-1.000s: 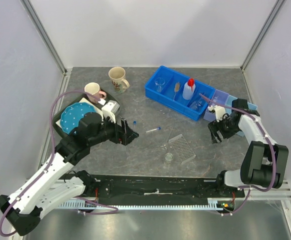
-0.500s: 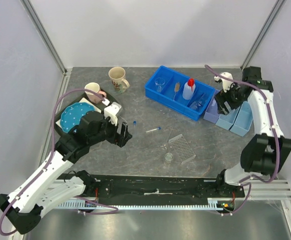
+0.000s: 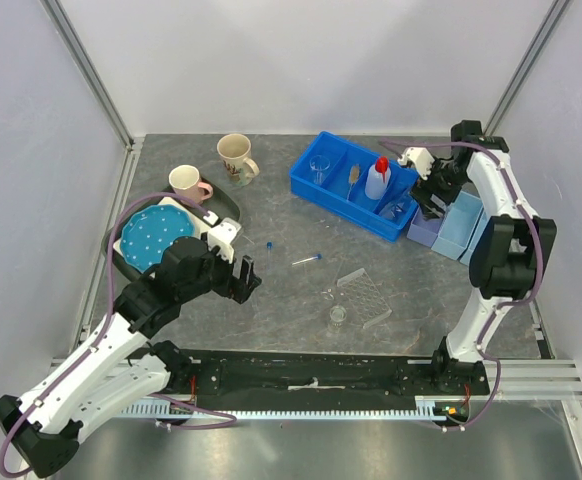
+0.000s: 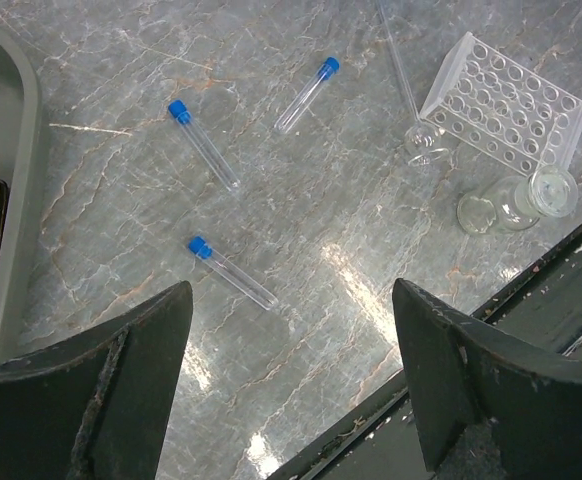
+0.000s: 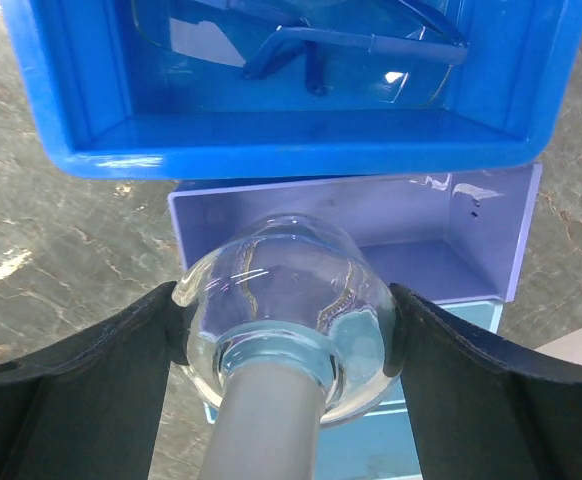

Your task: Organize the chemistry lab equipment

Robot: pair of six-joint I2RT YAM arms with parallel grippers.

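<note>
The right gripper (image 3: 423, 190) has edged closer to the blue tray (image 5: 61, 110) near the far right corner, clamped on the clear flask (image 5: 286, 280) above the lavender bin (image 5: 421, 225). The left gripper (image 4: 289, 320), jaws apart, has pulled back slightly over the blue-capped tubes (image 4: 203, 145) mid-counter.

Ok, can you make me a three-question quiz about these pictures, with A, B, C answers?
1. Where are the goggles? A: in the blue bin. B: on the dotted plate. C: inside a mug.
2. How many blue-capped tubes lie on the table? A: one. B: three. C: six.
3. What is the right hand doing? A: hanging open and empty. B: gripping a glass flask. C: gripping a brush.
Answers: 1 A, the right wrist view shows them lying in the bin. 2 B, the left wrist view shows three. 3 B, it is clamped on the flask's round bulb.
</note>
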